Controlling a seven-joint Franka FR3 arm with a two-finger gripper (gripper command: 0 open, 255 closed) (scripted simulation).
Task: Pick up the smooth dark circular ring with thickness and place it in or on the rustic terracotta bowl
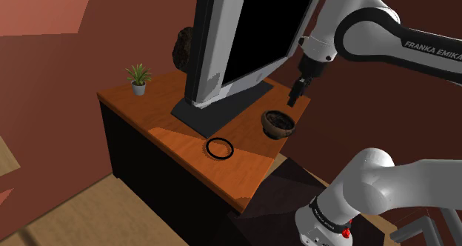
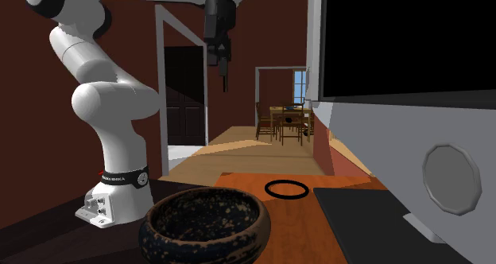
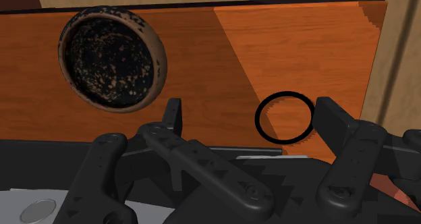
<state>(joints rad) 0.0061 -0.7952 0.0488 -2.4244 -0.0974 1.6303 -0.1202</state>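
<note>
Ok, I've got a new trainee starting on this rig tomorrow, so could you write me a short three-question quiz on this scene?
1. True or false: the black ring lies inside the speckled bowl.
2. In the shoulder view, what stands at the far left corner of the desk? A) a lamp B) a small potted plant C) a mug
3. Fill in: the gripper hangs above the desk with its fingers ____.
Key: 1 false, the black ring lies on the desk, apart from the speckled bowl; 2 B; 3 open.
</note>
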